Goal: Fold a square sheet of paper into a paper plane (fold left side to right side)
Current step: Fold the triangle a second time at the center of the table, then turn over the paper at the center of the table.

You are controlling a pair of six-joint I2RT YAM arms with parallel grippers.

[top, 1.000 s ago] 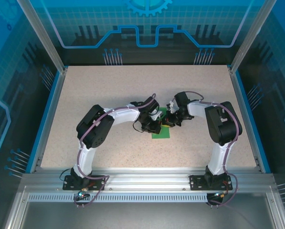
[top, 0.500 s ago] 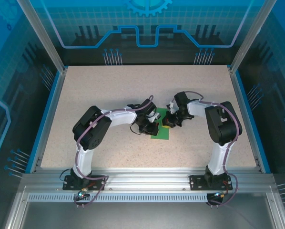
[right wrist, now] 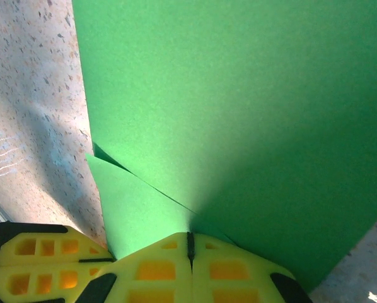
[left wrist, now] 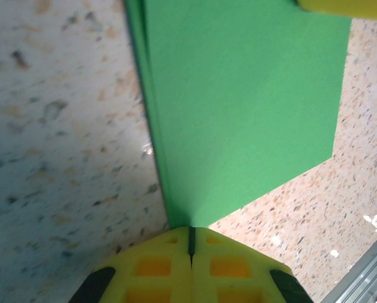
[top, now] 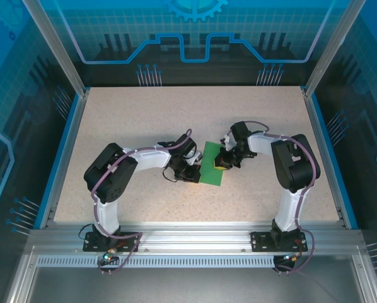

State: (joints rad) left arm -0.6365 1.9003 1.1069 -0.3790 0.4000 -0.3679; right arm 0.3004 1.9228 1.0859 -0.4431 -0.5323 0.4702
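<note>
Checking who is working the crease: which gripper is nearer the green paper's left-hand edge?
Left. The left gripper sits shut at the near corner of that edge of the green paper; the right gripper rests shut on the paper's right side.

Table (top: 144, 120): beige speckled top, blue side strips (top: 62, 158).
Walls (top: 24, 126): translucent blue panels with circuit and gear patterns.
Frame (top: 56, 47): aluminium posts, slotted front rail (top: 195, 237).
Light: bright, even, soft shadows.
</note>
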